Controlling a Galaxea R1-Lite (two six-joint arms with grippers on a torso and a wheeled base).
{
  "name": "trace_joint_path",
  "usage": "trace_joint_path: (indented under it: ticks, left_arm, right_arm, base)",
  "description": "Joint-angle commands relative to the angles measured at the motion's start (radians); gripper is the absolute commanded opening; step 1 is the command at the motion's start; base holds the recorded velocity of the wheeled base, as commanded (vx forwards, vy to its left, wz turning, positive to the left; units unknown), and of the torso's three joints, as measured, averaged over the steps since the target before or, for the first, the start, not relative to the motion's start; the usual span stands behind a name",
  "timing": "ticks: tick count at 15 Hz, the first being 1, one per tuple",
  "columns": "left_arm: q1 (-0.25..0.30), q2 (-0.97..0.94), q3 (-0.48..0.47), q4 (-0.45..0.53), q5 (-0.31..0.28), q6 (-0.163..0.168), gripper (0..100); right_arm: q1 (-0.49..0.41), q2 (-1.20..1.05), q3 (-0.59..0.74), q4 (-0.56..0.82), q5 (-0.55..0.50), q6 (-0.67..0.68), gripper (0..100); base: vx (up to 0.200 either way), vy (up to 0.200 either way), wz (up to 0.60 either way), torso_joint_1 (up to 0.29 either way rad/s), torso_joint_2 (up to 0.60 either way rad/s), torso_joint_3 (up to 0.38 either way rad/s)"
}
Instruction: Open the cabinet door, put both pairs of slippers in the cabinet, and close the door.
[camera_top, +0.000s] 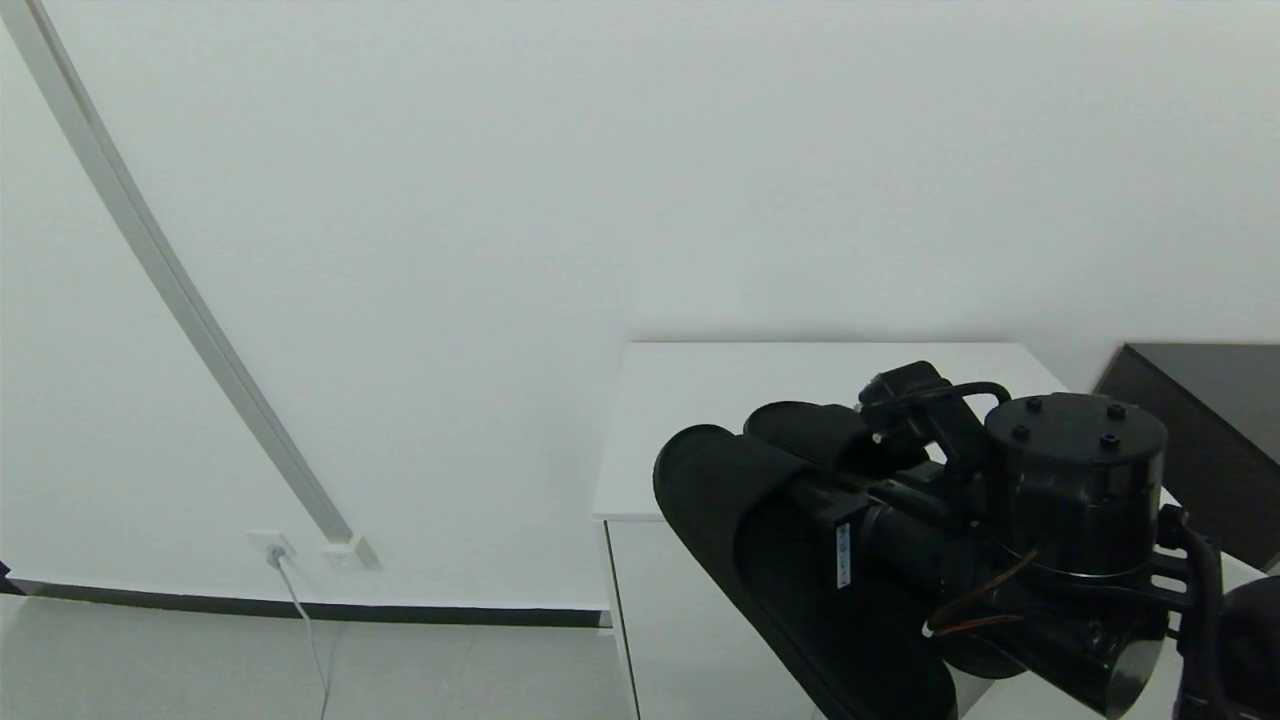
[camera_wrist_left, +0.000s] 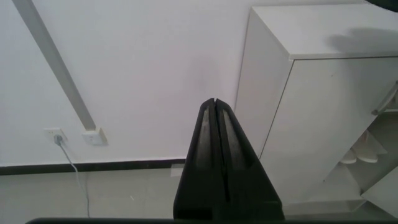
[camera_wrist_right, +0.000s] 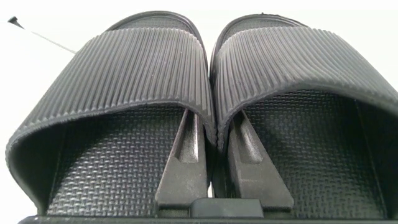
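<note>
1. The pair of black slippers (camera_wrist_right: 149, 68) is gripped side by side by the right gripper (camera_wrist_right: 214, 118). One finger is set inside each slipper, and the touching inner walls are pinched.
2. The pair is held aloft before the white cabinet (camera_top: 800, 420).
3. The left gripper (camera_wrist_left: 215, 109) is closed, with nothing held.

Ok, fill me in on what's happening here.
The right gripper holds a pair of black slippers, one finger inside each and their inner sides pinched together, raised in front of the white cabinet. In the left wrist view the door appears to be open, and what looks like a pair of pale slippers lies on a shelf inside. The left gripper is shut and empty, apart from the cabinet.
</note>
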Motion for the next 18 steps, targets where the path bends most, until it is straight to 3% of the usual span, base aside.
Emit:
trace_joint_path:
  ticks: [1, 8, 18]
  left_arm:
    - [0.0, 0.001, 0.0, 0.0, 0.0, 0.0, 0]
    - [0.0, 0.001, 0.0, 0.0, 0.0, 0.001, 0]
    - [0.0, 0.001, 0.0, 0.0, 0.001, -0.005, 0]
  right_arm:
    - [0.011, 0.009, -0.005, 0.0, 0.0, 0.0, 0]
    - [0.022, -0.012, 0.029, 0.0, 0.0, 0.0, 0]
    - [0.026, -0.015, 0.054, -0.003, 0.0, 0.001, 0]
  base:
    - [-0.2, 0.0, 0.0, 0.012, 0.02, -0.002]
    - [-0.2, 0.0, 0.0, -0.002, 0.0, 0.003]
    - [0.0, 0.0, 0.0, 0.0, 0.0, 0.0]
